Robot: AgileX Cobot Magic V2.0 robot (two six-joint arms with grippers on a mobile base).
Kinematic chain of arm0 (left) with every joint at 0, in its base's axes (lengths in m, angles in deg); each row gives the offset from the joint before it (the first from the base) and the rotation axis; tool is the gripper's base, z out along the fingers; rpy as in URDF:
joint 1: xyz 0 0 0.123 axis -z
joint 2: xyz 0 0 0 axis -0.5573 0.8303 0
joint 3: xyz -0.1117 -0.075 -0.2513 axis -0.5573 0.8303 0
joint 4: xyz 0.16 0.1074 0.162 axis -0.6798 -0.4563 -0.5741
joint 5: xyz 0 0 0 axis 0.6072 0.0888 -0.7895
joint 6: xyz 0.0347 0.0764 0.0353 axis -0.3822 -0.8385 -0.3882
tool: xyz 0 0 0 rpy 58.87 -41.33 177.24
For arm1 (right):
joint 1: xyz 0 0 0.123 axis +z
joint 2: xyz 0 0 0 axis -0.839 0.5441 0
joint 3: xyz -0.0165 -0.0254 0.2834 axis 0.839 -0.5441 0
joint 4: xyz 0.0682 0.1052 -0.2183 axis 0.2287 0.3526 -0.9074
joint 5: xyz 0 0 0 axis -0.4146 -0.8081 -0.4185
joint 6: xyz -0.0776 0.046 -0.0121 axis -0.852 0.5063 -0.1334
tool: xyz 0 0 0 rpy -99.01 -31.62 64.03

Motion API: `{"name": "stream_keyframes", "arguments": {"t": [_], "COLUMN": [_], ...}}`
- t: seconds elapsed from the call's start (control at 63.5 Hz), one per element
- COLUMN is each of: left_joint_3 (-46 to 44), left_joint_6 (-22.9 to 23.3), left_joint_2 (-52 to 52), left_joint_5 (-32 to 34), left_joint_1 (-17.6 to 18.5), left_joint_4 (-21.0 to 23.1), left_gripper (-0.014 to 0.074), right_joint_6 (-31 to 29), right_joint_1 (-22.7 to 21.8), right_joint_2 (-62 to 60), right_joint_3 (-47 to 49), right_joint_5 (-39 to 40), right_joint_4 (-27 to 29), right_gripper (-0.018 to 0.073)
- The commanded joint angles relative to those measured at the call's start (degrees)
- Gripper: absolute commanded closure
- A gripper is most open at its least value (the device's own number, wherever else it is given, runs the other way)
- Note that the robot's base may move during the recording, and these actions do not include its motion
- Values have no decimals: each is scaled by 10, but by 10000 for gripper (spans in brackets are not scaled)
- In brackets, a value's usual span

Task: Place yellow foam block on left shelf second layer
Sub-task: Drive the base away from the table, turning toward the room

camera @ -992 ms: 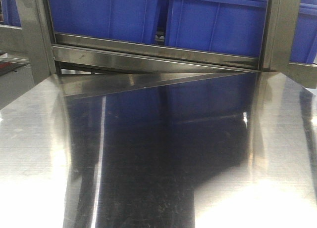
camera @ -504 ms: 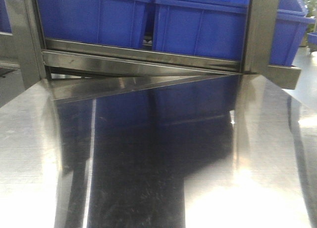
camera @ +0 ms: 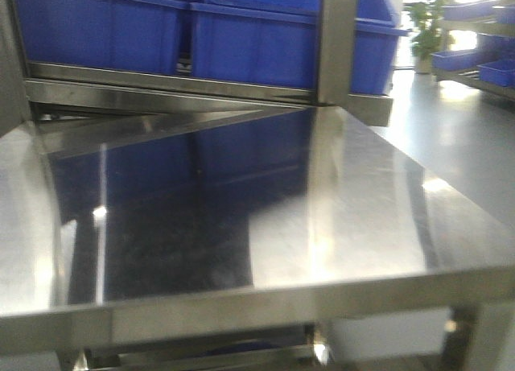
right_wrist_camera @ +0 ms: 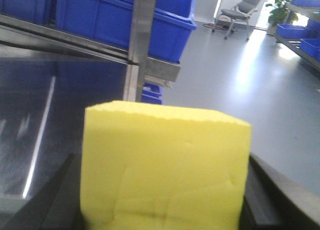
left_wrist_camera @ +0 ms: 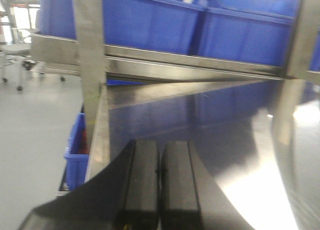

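Currently I find the yellow foam block [right_wrist_camera: 167, 160] in the right gripper [right_wrist_camera: 162, 210], filling most of the right wrist view. Dark finger surfaces show against both of its flanks, so I judge the tool clamped on the block across its width. The top face looks level and the visible edges uncrushed, which suggests a squeeze firm enough to carry foam without folding it.

The left gripper [left_wrist_camera: 159, 182] has its two fingers [left_wrist_camera: 141, 185] pressed together with only a thin seam between them and nothing held. I take this arm as parked, kept low over the steel surface [left_wrist_camera: 225, 130] so it stays clear of the carrying arm.

The front view shows neither arm nor block, only the bare steel surface [camera: 362, 210], an upright post [camera: 336, 41] and blue bins [camera: 249, 45] on the rail behind it, and open floor, a plant and a rack of blue bins at the right. That view is blurred.

Behind the block I see the corner post [right_wrist_camera: 142, 45], with open floor [right_wrist_camera: 240, 70] to its right. The block therefore hangs well short of that outer corner, not over any shelf level I can confirm.

Assessment: placement is not yet done. I cannot tell from these views which level counts as the left shelf's second layer, so that needs identifying before release.
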Motion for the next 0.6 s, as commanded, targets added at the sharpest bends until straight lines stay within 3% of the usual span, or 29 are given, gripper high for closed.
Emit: {"name": "stream_keyframes", "arguments": {"t": [0.0, 0.583], "left_joint_3": [16, 16], "left_joint_6": [2, 2], "left_joint_2": [-8, -8], "left_joint_5": [48, 48], "left_joint_1": [0, 0], "left_joint_4": [4, 4], "left_gripper": [460, 460], "right_joint_6": [-5, -5], "right_joint_1": [-3, -3], "right_joint_2": [14, 14], "right_joint_3": [16, 16], "right_joint_5": [51, 51], "right_joint_4": [-5, -5], "right_gripper": [280, 280]}}
